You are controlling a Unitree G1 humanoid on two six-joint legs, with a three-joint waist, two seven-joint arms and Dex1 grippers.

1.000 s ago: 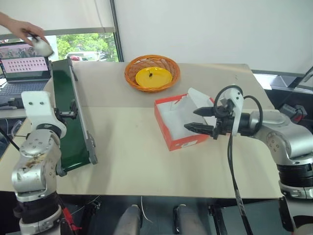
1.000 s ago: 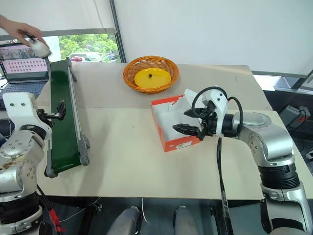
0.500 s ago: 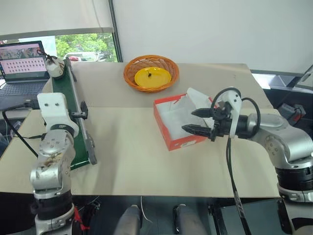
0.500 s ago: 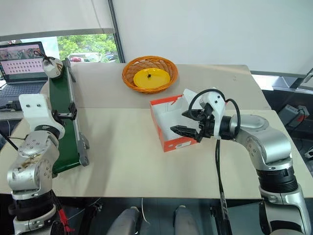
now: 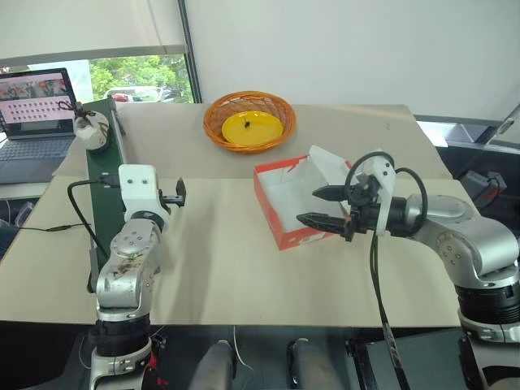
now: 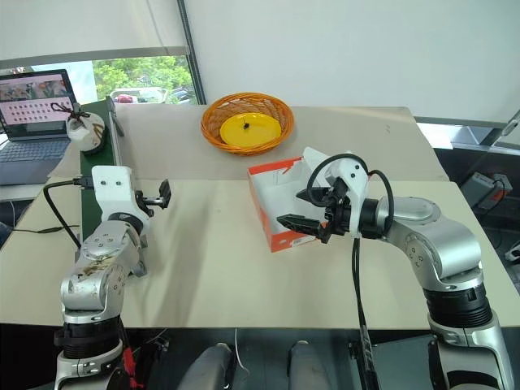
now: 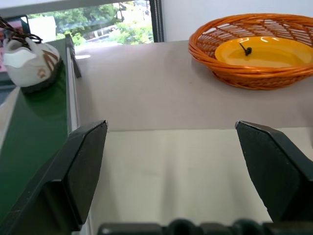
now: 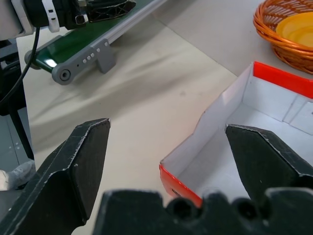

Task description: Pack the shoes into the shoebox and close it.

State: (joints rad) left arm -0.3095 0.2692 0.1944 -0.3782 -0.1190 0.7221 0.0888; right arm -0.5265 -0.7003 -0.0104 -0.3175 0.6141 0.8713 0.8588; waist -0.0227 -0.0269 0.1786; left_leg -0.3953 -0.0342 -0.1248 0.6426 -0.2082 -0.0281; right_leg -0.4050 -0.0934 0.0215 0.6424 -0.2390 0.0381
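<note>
The right gripper [image 5: 323,206], fingers apart and empty, hovers over the open red shoebox [image 5: 286,197] at table centre. The left gripper [image 6: 162,194], fingers also apart, sits at nine o'clock beside a green conveyor [image 6: 91,162]. One shoe [image 5: 89,128] rests on the conveyor at ten o'clock.

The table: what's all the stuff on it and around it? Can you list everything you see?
shoe: one, off-white with dark laces, on the far end of the conveyor belt
conveyor belt: one, green, along the table's left side
shoebox: one, red-orange outside, white inside, open, mid-table
basket: one, orange wicker, far side of the table
plate: one, yellow, inside the basket
laptop: one, screen lit, off the table's far left
table: one, beige
left gripper: jaws open, beside the belt
right gripper: jaws open, over the shoebox's near right part
</note>
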